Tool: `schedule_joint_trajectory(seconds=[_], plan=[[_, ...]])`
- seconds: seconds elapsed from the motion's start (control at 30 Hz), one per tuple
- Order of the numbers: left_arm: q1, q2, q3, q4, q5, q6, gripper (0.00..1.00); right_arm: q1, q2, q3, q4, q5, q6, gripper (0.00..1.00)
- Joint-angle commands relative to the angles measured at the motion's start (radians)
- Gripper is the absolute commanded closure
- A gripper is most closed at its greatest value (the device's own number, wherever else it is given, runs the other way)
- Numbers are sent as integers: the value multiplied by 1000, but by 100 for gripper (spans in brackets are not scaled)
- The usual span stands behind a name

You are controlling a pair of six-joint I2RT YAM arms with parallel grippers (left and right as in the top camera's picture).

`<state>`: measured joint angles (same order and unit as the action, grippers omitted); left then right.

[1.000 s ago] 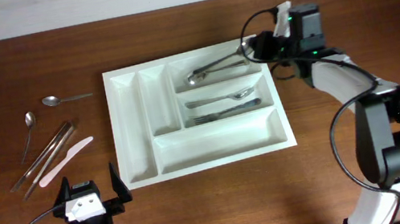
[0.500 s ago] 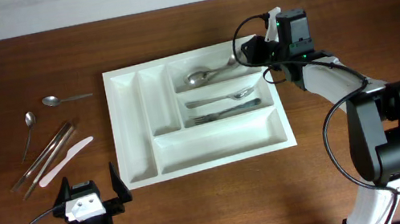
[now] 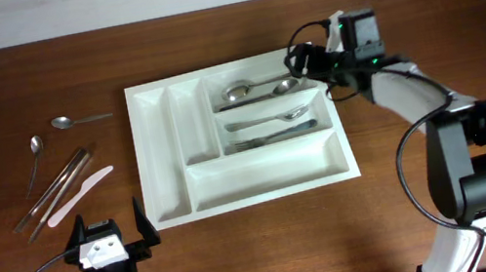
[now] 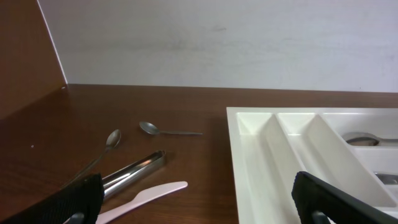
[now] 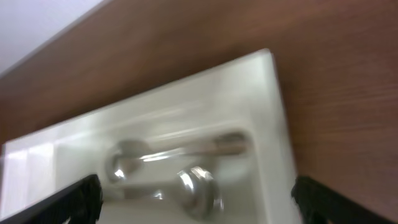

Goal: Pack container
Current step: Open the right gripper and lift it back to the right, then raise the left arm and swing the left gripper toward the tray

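The container (image 3: 264,173) is a white compartment tray in the middle of the table. Its top long slot holds two spoons (image 3: 260,89); the slot below holds two forks. My right gripper (image 3: 301,59) hovers open over the tray's far right corner, above the spoons (image 5: 200,186), with nothing between its fingers (image 5: 73,200). The tray rim (image 5: 273,112) shows blurred in the right wrist view. My left gripper (image 3: 107,228) rests open near the front edge, left of the tray (image 4: 249,162), holding nothing.
Loose cutlery lies left of the tray: two small spoons (image 3: 80,119) (image 3: 34,154), metal tongs (image 3: 59,187) and a pale plastic knife (image 3: 81,195). The left wrist view shows the knife (image 4: 146,196), tongs (image 4: 132,170) and two spoons (image 4: 168,131).
My right gripper has opened and let go of a spoon, which now lies flat in the tray's top slot. The left arm has not moved.
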<state>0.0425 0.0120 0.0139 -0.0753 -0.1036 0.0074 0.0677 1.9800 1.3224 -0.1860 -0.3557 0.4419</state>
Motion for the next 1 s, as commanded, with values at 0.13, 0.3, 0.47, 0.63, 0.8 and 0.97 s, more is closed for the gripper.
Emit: schedule_joint_trajectory(seconds=[0.13, 0.3, 0.47, 0.63, 0.8, 0.97], plan=[[6, -7, -5, 0, 10, 12, 1, -179, 7, 190, -297, 55, -197, 1], [6, -7, -5, 0, 10, 12, 1, -276, 7, 321, -464, 69, -280, 1], [6, -7, -5, 0, 11, 12, 1, -319, 7, 390, -602, 306, -346, 1], [6, -7, -5, 0, 10, 12, 1, -320, 7, 391, -710, 505, -359, 1], [6, -7, -5, 0, 10, 12, 1, -323, 7, 391, -836, 515, -301, 1], [6, -7, -5, 0, 11, 12, 1, -325, 7, 391, -851, 513, -268, 1]])
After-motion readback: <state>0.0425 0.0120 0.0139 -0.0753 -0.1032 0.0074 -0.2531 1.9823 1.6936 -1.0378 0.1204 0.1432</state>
